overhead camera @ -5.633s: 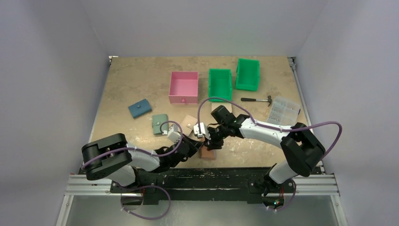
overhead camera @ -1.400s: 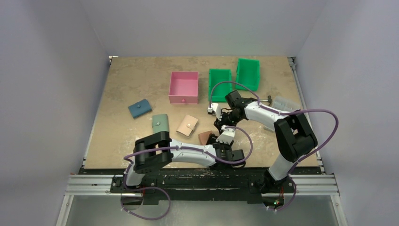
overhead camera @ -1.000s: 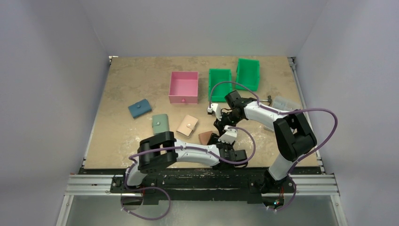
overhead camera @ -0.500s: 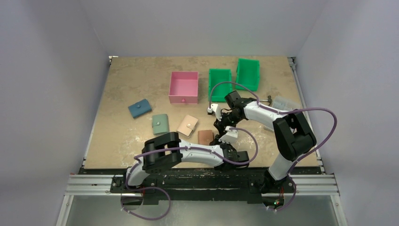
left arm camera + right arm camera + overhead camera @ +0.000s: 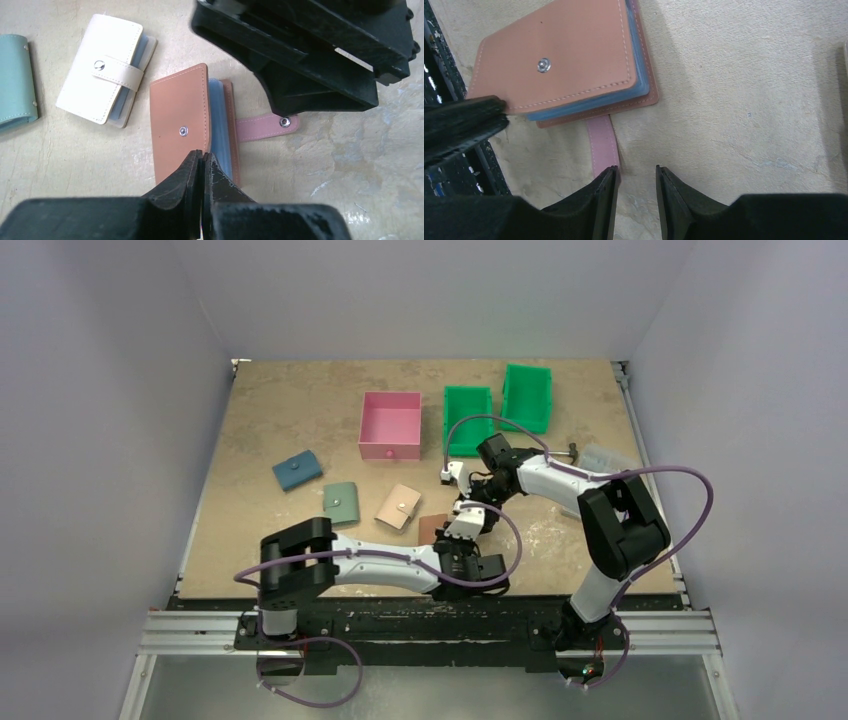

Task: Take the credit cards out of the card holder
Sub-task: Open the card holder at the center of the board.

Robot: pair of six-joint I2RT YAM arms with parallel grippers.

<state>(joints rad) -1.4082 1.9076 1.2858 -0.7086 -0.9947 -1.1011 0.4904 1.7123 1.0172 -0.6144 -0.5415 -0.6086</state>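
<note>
The reddish-brown card holder (image 5: pixel 431 529) lies flat near the table's front, also in the left wrist view (image 5: pixel 177 125) and right wrist view (image 5: pixel 559 60). Its pink strap (image 5: pixel 601 142) is unsnapped and lies on the table, and blue lining (image 5: pixel 218 125) shows under the top flap. No credit card shows. My left gripper (image 5: pixel 202 156) is shut, tips at the flap's near edge (image 5: pixel 441 544); I cannot tell whether it pinches the flap. My right gripper (image 5: pixel 636 172) is slightly open and empty, low over the table at the strap's end (image 5: pixel 464 506).
A beige snap wallet (image 5: pixel 399 506) and a sage green wallet (image 5: pixel 340 504) lie left of the card holder, a blue wallet (image 5: pixel 297 471) further left. A pink box (image 5: pixel 390 425), two green bins (image 5: pixel 467 418) and a clear box (image 5: pixel 606 459) stand behind.
The left arm has swung across to the card holder's near side, then its elbow moved back left. The card holder lies flat. The right gripper stays close by.
</note>
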